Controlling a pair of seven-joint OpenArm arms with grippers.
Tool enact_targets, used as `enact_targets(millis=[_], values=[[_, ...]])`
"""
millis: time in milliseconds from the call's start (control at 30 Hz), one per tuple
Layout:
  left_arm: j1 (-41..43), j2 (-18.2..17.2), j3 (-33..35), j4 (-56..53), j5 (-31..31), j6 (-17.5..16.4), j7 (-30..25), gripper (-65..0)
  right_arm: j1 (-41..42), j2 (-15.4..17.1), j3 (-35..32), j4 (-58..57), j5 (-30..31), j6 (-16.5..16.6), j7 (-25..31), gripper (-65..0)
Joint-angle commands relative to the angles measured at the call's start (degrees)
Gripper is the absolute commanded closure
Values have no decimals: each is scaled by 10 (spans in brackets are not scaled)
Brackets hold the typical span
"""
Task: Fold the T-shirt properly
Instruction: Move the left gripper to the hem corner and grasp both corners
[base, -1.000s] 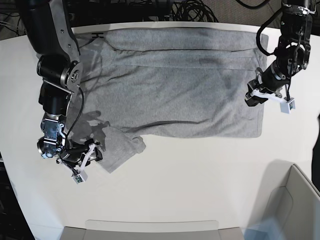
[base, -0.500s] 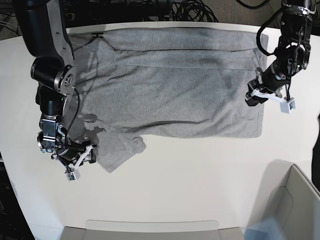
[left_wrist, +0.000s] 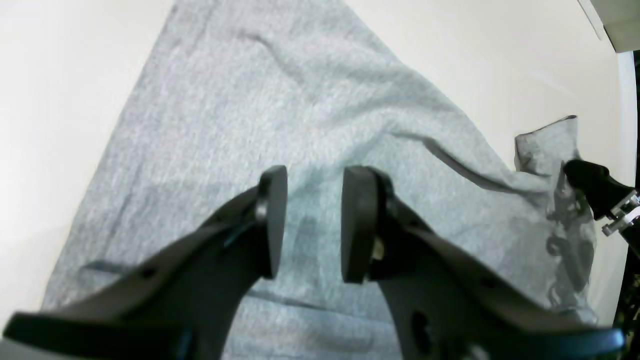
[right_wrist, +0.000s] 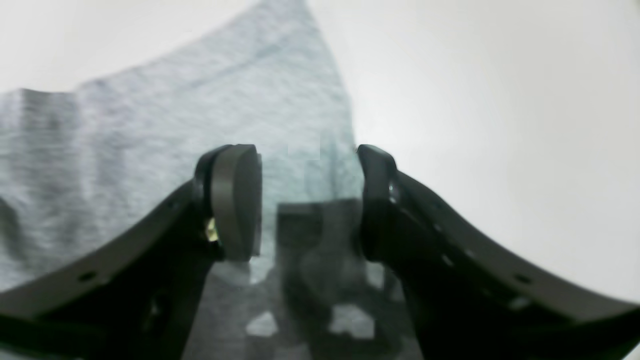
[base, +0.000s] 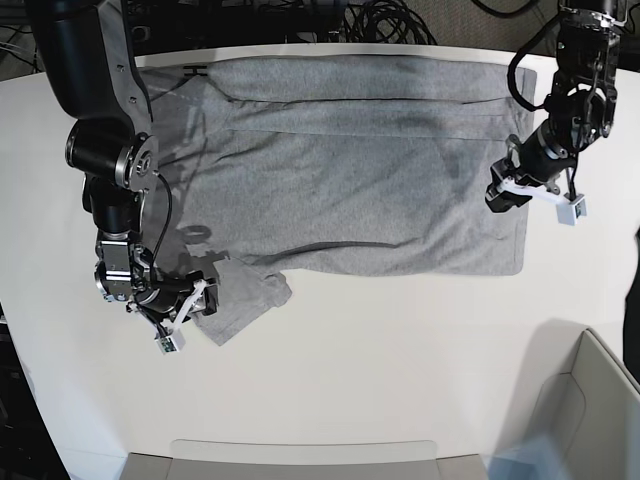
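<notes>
The heather-grey T-shirt (base: 340, 170) lies spread across the far half of the white table (base: 380, 340), its top edge folded over. One sleeve (base: 245, 295) sticks out at the lower left. My right gripper (base: 200, 298) is low at that sleeve's left edge. In the right wrist view its jaws (right_wrist: 305, 200) stand wide open, with the sleeve's edge (right_wrist: 320, 125) lying under the gap. My left gripper (base: 497, 197) hovers over the shirt's right side. Its pads (left_wrist: 272, 225) are apart with only cloth (left_wrist: 310, 100) beyond them, nothing held.
A grey bin (base: 590, 400) stands at the lower right corner and a flat tray edge (base: 300, 455) at the front. Black cables (base: 380, 20) lie behind the table. The table's left edge is close to my right arm (base: 100, 160).
My right gripper has come down and a little rightward to the sleeve's edge. The left gripper has shifted only slightly. The shirt has not moved.
</notes>
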Motion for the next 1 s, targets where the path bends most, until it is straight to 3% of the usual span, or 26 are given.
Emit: enact_targets(millis=[0,67,233,300,433,567,667,833,967], values=[[-14,-9,-6,7,-7,5,2,-202,13,2,-3,2,-6,42,-43,-307],[-37,-9,-4,7,-7,5,2,-202,24,3,0,2,-6,101,-74,-307],[-94,-10,-1,-35,-6,-3,2,-203,29,4,0,3,-6,101,-100,-307],[-120,-11,0,-56,19,-55,6,-204,27,5,0,11,-6,101,-100,-307],[-169,-10,-4,-142,88,-192,7,-210,9,4,0,54,-6,101,-101,-307],[-217,-10,-7,-242,138,-318,1,-259,-2,6,-1,77,-6,101,-101,-307],[-241,-10,-19,-286,163,-392,1,-279,-4,7,-1,77,-7,101,-101,-307],[-291,-7,-18,-385,232,-469,1,-280,-5,7,-1,77,-7,101,-101,-307],[-333,19,-19,-462,303,-518,-1,-279,-5,7,-1,77,-7,101,-101,-307]])
